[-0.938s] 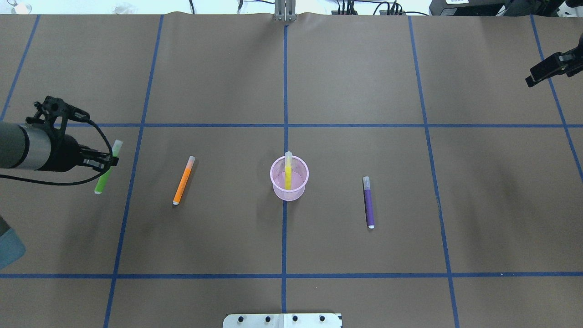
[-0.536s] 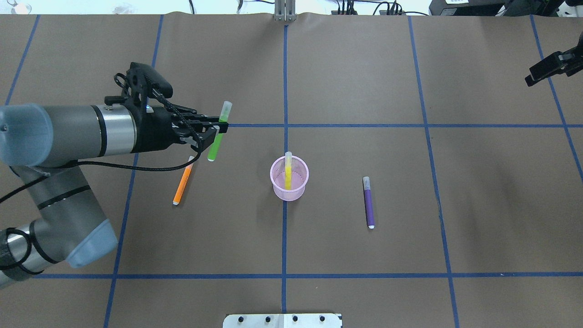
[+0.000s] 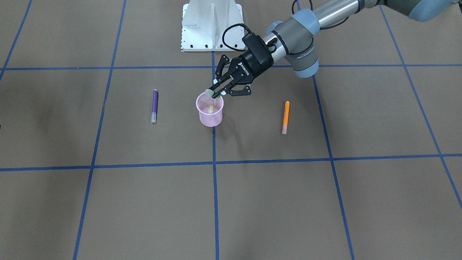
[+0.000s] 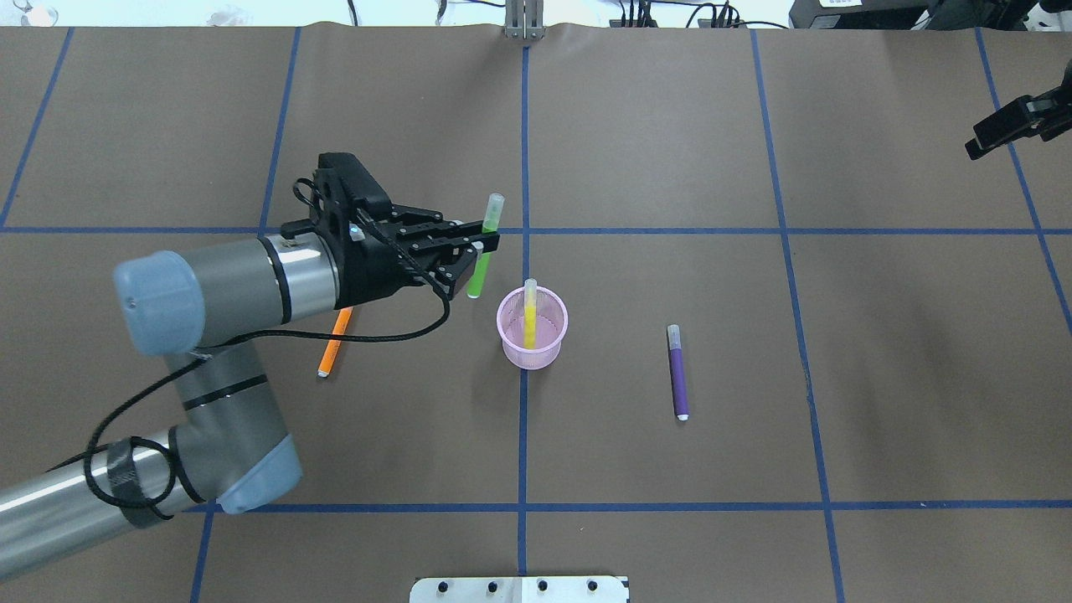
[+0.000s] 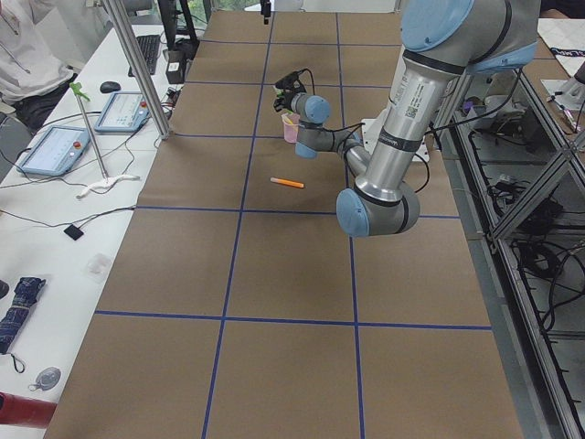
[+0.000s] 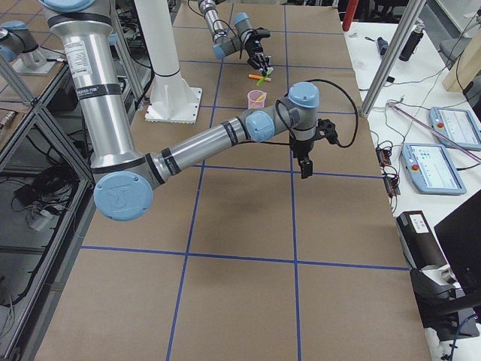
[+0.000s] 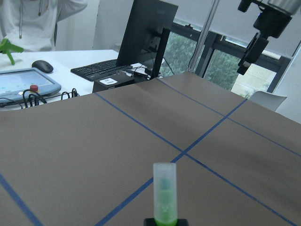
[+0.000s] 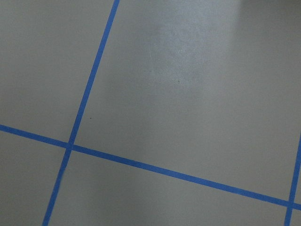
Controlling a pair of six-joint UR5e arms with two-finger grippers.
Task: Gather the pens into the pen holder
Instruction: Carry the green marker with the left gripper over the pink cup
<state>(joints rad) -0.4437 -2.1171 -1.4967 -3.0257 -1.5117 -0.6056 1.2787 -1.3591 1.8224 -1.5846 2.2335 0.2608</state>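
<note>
Left tool (image 4: 490, 241) clamped on green pen (image 4: 479, 272), up by pen holder (image 4: 536, 356) rim. Risk: tip clips rim or yellow pen (image 4: 529, 322) inside, knocks holder over.

Left gripper (image 4: 486, 243), clamped on the slim green marker pen (image 4: 479, 273), has moved from the far left of the overhead view rightward, past the slim orange marker pen (image 4: 328, 358). It is now just beside the round pink wire-mesh pen holder (image 4: 533, 356). From the front, one pen end now hangs at the holder's rim. The left arm (image 4: 226, 285) reaches further in, and its wrist now covers the orange pen's cap end.
</note>
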